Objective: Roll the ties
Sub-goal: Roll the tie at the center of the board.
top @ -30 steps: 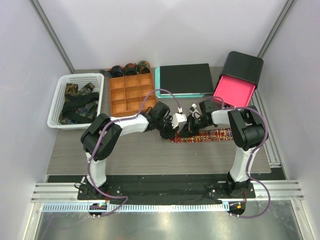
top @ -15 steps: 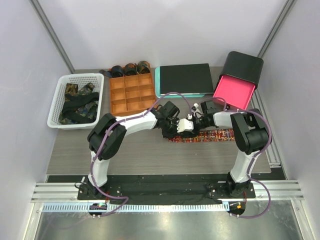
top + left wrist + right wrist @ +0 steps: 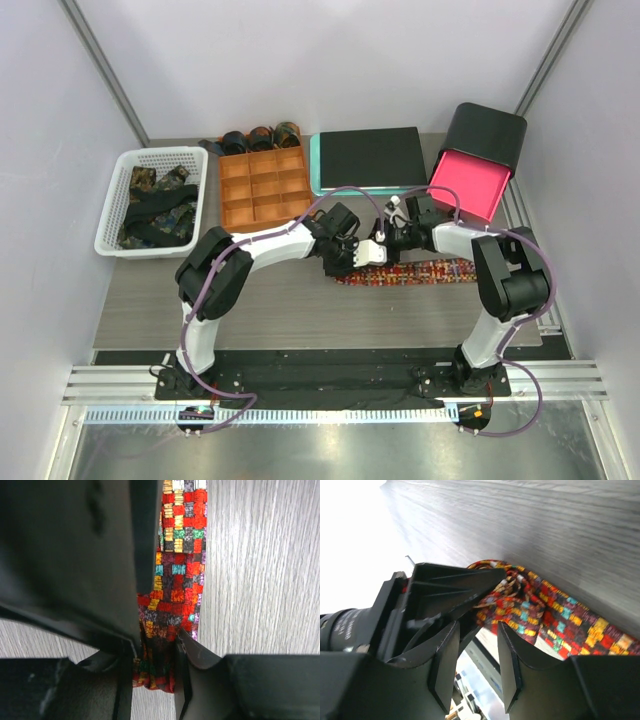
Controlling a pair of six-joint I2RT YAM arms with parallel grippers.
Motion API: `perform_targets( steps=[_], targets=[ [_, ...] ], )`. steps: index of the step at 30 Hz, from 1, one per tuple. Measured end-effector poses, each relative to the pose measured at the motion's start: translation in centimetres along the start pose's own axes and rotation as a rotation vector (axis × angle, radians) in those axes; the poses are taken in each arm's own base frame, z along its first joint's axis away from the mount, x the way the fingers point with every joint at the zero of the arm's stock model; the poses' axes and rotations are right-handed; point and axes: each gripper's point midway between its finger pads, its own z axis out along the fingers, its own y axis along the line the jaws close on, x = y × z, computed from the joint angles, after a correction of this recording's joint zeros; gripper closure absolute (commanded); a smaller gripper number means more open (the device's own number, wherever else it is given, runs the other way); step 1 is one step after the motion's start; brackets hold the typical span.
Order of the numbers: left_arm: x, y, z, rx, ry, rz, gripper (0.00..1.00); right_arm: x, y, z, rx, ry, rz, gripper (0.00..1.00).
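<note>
A red-orange check tie [image 3: 420,271] lies flat along the table, stretching right from a bunched end. My left gripper [image 3: 345,262] is shut on that bunched end; in the left wrist view its gripper [image 3: 154,652] pinches the folded fabric of the tie [image 3: 177,580]. My right gripper [image 3: 388,243] hovers just right of it, open. The right wrist view shows this gripper [image 3: 477,635] with nothing between its fingers, and the tie [image 3: 545,615] lies just beyond them. Three dark rolled ties [image 3: 260,137] sit behind the orange tray. Loose dark ties [image 3: 155,205] fill the white basket.
An orange compartment tray [image 3: 262,187] stands at the back left of centre, next to the white basket [image 3: 115,215]. A black mat on a teal board [image 3: 365,158] lies at the back. A black box with a pink inside [image 3: 478,165] leans at the back right.
My right gripper has opened and risen off the tie's end. The left arm shifted a little right with the bunched end still held.
</note>
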Motion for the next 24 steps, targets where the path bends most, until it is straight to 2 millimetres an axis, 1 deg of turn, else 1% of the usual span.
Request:
perform_targets(
  steps=[3,5,8,10,12,14,15,16,17,19,20,21,23,24],
  targets=[
    [0.1,-0.1,0.0,0.002,0.004,-0.003,0.75,0.1,-0.5,0.7,0.017,0.002,0.010,0.57],
    [0.1,0.0,0.0,0.001,0.005,-0.005,0.75,0.4,-1.2,1.4,0.036,0.016,0.023,0.58],
    [0.1,0.0,0.0,0.001,0.005,-0.005,0.75,1.2,-1.8,2.5,0.053,0.048,0.039,0.62],
    [0.1,0.0,0.0,0.001,0.005,-0.006,0.74,1.3,-1.8,2.7,0.052,0.052,0.038,0.62],
    [0.1,0.0,0.0,0.001,0.005,-0.007,0.74,1.2,-1.7,2.7,0.049,0.049,0.037,0.57],
    [0.1,0.0,0.0,0.001,0.005,-0.009,0.74,1.2,-1.7,2.8,0.050,0.048,0.047,0.59],
    [0.1,0.0,0.0,0.000,0.005,-0.010,0.74,1.2,-1.7,2.8,0.049,0.047,0.055,0.62],
    [0.1,0.0,0.0,0.000,0.005,-0.011,0.74,1.2,-1.7,2.9,0.045,0.046,0.061,0.68],
    [0.2,0.0,-0.1,-0.001,0.005,-0.012,0.74,1.2,-1.7,3.0,0.040,0.044,0.069,0.79],
    [0.2,0.0,-0.1,-0.001,0.006,-0.013,0.72,1.1,-1.5,3.2,0.027,0.045,0.076,0.90],
    [0.2,0.0,-0.1,-0.001,0.006,-0.013,0.71,1.1,-1.3,3.2,0.015,0.050,0.084,0.97],
    [0.2,0.0,-0.1,-0.002,0.008,-0.014,0.68,1.1,-1.3,3.3,0.012,0.051,0.083,0.99],
    [0.3,0.1,-0.1,-0.002,0.008,-0.016,0.66,1.1,-1.2,3.2,0.007,0.054,0.085,0.99],
    [0.3,0.1,-0.1,-0.003,0.007,-0.019,0.62,1.1,-1.3,3.2,0.005,0.055,0.086,0.99]
  ],
)
